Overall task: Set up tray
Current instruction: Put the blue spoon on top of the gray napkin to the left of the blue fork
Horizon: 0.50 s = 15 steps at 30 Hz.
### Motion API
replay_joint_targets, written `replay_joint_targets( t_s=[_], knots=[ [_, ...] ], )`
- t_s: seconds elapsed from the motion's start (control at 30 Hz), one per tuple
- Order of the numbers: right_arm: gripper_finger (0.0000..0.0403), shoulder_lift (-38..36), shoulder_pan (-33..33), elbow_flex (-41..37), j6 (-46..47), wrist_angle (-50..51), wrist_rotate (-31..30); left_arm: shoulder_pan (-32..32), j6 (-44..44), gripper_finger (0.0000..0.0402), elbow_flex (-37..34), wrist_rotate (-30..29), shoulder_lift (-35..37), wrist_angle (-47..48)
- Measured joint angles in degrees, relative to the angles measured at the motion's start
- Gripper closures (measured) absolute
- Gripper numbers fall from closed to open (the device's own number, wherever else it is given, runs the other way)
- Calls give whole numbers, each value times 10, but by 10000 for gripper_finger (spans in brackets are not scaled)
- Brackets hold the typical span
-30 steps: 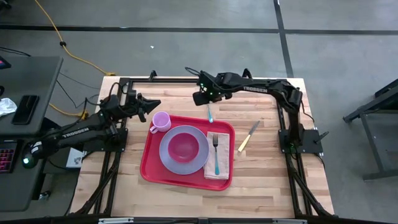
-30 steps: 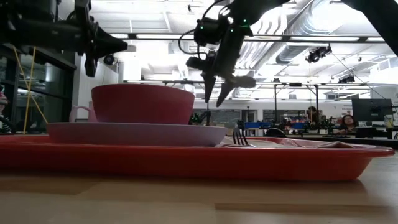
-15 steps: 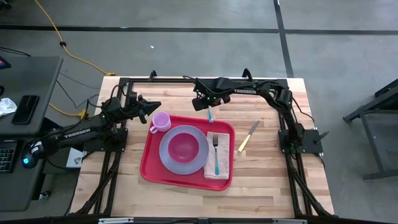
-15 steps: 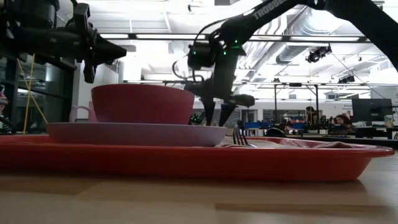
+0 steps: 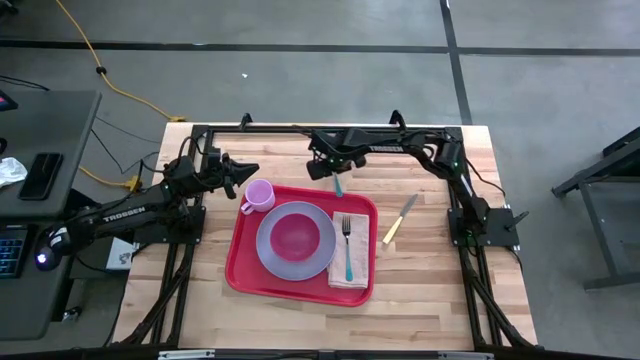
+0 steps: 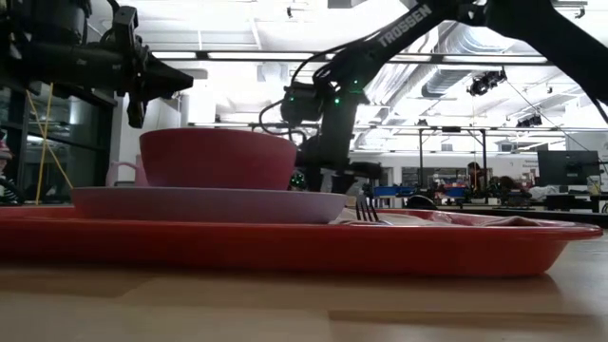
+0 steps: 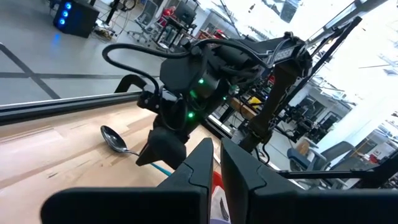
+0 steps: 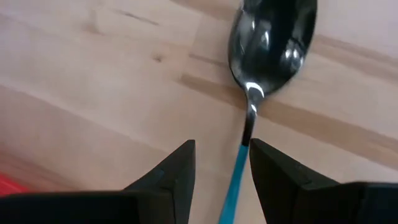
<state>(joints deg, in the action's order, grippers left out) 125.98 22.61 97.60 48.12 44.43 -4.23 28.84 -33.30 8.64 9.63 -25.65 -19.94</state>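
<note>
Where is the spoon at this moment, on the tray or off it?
Off it: the spoon lies flat on the bare wooden table beyond the tray, its blue handle between the right gripper's open fingers.

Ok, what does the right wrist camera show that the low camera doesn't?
Only the right wrist view shows the spoon lying on the table, its blue handle between the open fingers of the right gripper.

Only the low view shows the bowl on the plate, the fork, and the left gripper hanging above them.

Both show the red tray and the right gripper down near the table.
</note>
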Motion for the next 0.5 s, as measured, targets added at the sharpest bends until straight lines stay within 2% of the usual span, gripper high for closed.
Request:
replay_joint_targets(
  t_s=[0.27, 0.5],
  knots=[
    [278, 1, 5, 0, -21, -7, -44, 0, 0, 339, 0, 0, 0, 0],
    [290, 18, 5, 0, -36, -26, -33, 0, 0, 339, 0, -1, 0, 1]
  ],
)
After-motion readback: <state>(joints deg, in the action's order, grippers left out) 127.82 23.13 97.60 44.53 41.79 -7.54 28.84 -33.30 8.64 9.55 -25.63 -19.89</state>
